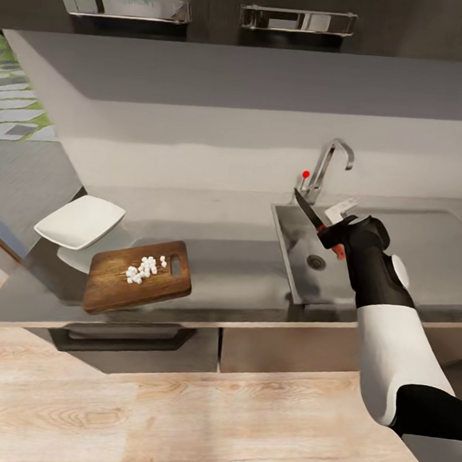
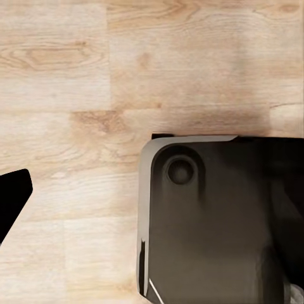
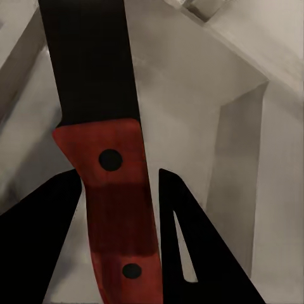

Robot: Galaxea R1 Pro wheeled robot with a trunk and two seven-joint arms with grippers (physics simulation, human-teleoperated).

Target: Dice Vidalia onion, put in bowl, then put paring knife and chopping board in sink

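Dicing looks done: small white onion cubes (image 1: 144, 269) piled on chopping board (image 1: 138, 276), board on tabletop (image 1: 241, 277) at 9 o'clock of sink (image 1: 423, 263). Bowl (image 1: 80, 222) at 11 o'clock of board, looks empty, so transfer probably not done yet. Paring knife (image 1: 312, 217) pinched at handle by right gripper (image 3: 120, 209) fingers, held over sink basin, not yet dropped. Left fingers state: can't be told. Judged left: onion to bowl, knife and board into sink.

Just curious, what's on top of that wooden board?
A small heap of white onion pieces lies on the board, near its slot hole. The board's underside and the countertop beneath it are covered from view.
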